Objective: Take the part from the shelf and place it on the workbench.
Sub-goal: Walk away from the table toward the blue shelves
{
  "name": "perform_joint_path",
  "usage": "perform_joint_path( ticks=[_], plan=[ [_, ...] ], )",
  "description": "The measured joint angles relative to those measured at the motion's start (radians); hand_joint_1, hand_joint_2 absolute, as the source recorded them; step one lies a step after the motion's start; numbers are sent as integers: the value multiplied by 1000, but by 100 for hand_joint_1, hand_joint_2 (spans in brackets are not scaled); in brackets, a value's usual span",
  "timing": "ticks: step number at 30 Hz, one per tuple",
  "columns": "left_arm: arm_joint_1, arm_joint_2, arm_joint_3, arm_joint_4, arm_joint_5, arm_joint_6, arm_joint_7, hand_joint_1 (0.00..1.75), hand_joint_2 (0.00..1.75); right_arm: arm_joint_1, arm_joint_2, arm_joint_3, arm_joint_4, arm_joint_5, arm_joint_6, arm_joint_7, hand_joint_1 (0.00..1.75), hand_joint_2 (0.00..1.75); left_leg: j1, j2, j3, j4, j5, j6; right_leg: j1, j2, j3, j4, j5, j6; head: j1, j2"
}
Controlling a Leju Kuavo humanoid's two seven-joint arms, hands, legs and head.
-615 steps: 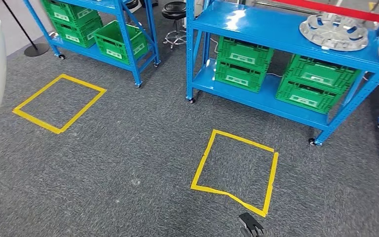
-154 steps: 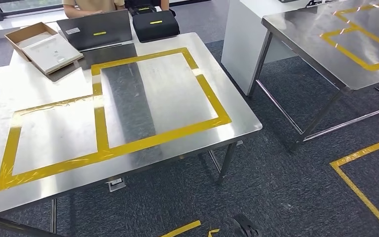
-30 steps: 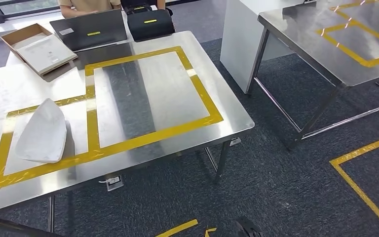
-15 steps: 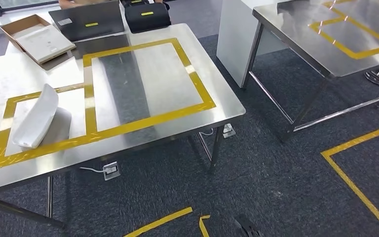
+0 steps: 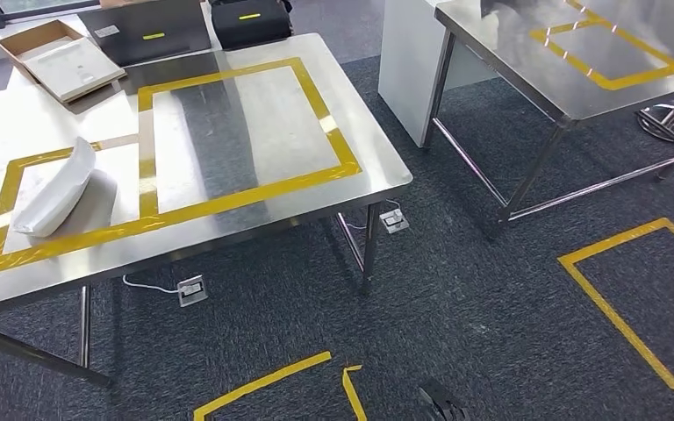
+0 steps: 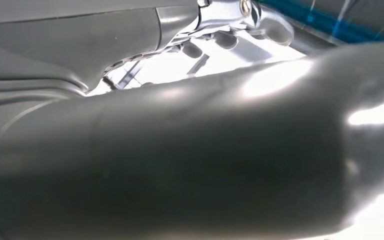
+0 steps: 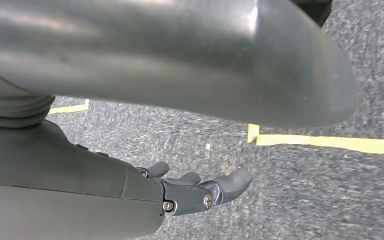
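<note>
From my head view the white part (image 5: 55, 191) lies on the steel worktop (image 5: 228, 237) at about ten o'clock, inside the smaller yellow tape rectangle (image 5: 70, 237) near the worktop's left end. It looks tilted up on one long edge, with its shadow falling just beside it. Nothing of mine touches it.

The larger tape rectangle (image 5: 333, 140) sits next to it toward twelve o'clock. Beyond that, at about eleven o'clock, an open cardboard box (image 5: 53, 61), a laptop (image 5: 154, 31) and a black bag (image 5: 246, 19) line the far edge. A second steel worktop (image 5: 527, 79) with its own yellow tape stands at about one o'clock, well apart from the first. On the grey carpet (image 5: 456, 298) yellow tape marks a square (image 5: 619, 311) at three o'clock and short strips (image 5: 263, 386) at six o'clock.

My right robot hand (image 7: 200, 192) hangs above the carpet, its fingers (image 7: 232, 181) loosely apart and holding nothing; its dark tip shows at six o'clock in my head view. My left robot hand (image 6: 240, 30) is mostly hidden behind its own grey thumb in the wrist view, so I cannot tell how its fingers stand.
</note>
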Motion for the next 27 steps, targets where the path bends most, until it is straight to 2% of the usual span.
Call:
perform_joint_path(
  ticks=[2,3,4,5,7,8,9,10,11,12,13,14,15,16,18,19,20,21,22,23,24,25,26,27],
  plan=[
    [1,5,0,-1,5,1,-2,0,0,1,0,0,0,1,0,0,0,0,-5,1,-1,-21,12,7,-3,1,0,-11,18,15,-1,0],
    [1,6,0,0,6,1,-2,0,0,2,0,0,0,1,0,1,0,0,-4,3,-3,-30,23,12,-5,2,-3,-12,17,21,-2,0],
    [2,6,0,0,7,2,-2,0,0,4,0,0,0,1,1,1,0,0,-2,5,-7,-38,39,20,-5,2,-9,-1,-2,26,-2,0],
    [3,5,0,0,7,3,-1,0,0,4,0,0,0,1,4,2,0,0,1,6,-14,-45,54,26,-5,2,-20,28,-39,30,-2,0],
    [6,4,0,1,7,8,2,0,0,4,0,0,0,1,11,2,0,0,3,7,-37,-47,79,34,-9,1,-49,135,-136,39,0,0],
    [10,4,0,1,7,10,4,0,0,3,-1,0,0,1,14,2,0,0,4,8,-52,-46,90,34,-10,1,-60,193,-166,44,1,0],
    [14,5,0,1,7,12,6,0,0,3,-1,0,0,1,14,3,0,0,5,8,-67,-45,101,32,-11,1,-62,234,-173,49,1,0],
    [18,5,0,1,7,13,6,0,0,2,-2,0,0,1,14,3,0,0,6,8,-84,-42,111,29,-12,0,-50,246,-160,53,1,0],
    [22,5,0,2,7,14,6,0,0,1,-2,0,0,1,14,4,0,0,9,8,-102,-37,122,25,-14,0,-21,225,-136,56,1,0],
    [24,6,0,1,7,14,6,0,0,0,-3,0,0,1,14,5,0,0,11,7,-119,-30,131,19,-17,-1,23,176,-116,60,2,0],
    [25,8,0,0,7,14,6,0,0,-3,-3,0,0,1,14,5,0,0,12,7,-136,-21,138,13,-18,-1,73,111,-116,62,4,0],
    [25,11,0,-1,8,14,6,0,0,-4,-3,0,0,1,14,6,0,0,12,7,-147,-13,144,6,-17,0,109,61,-122,56,6,0],
    [26,13,0,-1,8,14,5,0,0,-5,-4,0,0,0,14,6,0,0,12,7,-154,-7,149,-1,-16,2,130,26,-134,47,9,0],
    [26,15,0,-2,9,14,4,0,0,-6,-4,0,0,0,14,7,0,0,11,7,-157,-6,157,-8,-12,4,135,12,-142,36,11,0],
    [27,16,0,-1,9,14,4,0,0,-6,-4,0,0,-1,14,8,0,0,15,6,-159,-10,168,-21,-11,4,124,8,-127,13,10,0],
    [27,17,0,0,9,13,4,0,0,-7,-4,0,0,-1,13,8,0,0,17,5,-165,-3,156,-27,-11,2,118,5,-116,4,9,0],
    [27,18,0,1,9,12,5,0,0,-7,-4,0,0,-2,13,8,0,0,19,4,-175,23,124,-31,-13,0,110,1,-103,-2,8,0],
    [28,19,0,1,8,11,6,0,0,-7,-4,0,0,-3,13,8,0,0,20,3,-189,69,77,-34,-14,-2,100,-1,-91,-7,7,0],
    [28,19,0,2,8,11,7,0,0,-7,-5,0,0,-3,12,8,0,0,20,2,-203,130,26,-37,-13,-2,88,-2,-79,-9,5,0],
    [29,19,0,3,7,11,8,0,0,-7,-5,0,0,-4,12,8,0,0,20,2,-214,192,-12,-39,-13,-2,75,-2,-68,-9,5,0],
    [30,19,0,5,7,11,8,0,0,-7,-5,0,0,-5,12,8,0,0,20,2,-216,239,-28,-40,-12,-2,61,-1,-58,-9,5,0],
    [31,19,0,7,6,11,8,0,0,-7,-5,0,0,-5,12,8,0,0,20,2,-205,258,-23,-40,-12,-2,47,-1,-47,-8,5,0],
    [31,18,0,8,5,11,8,0,0,-7,-5,0,0,-5,12,8,0,0,20,2,-177,244,-3,-38,-12,-2,33,0,-36,-6,5,0],
    [31,17,0,8,4,11,8,0,0,-7,-5,0,0,-5,12,8,0,0,20,1,-133,200,17,-34,-12,-2,21,0,-25,-3,5,0]
  ],
)
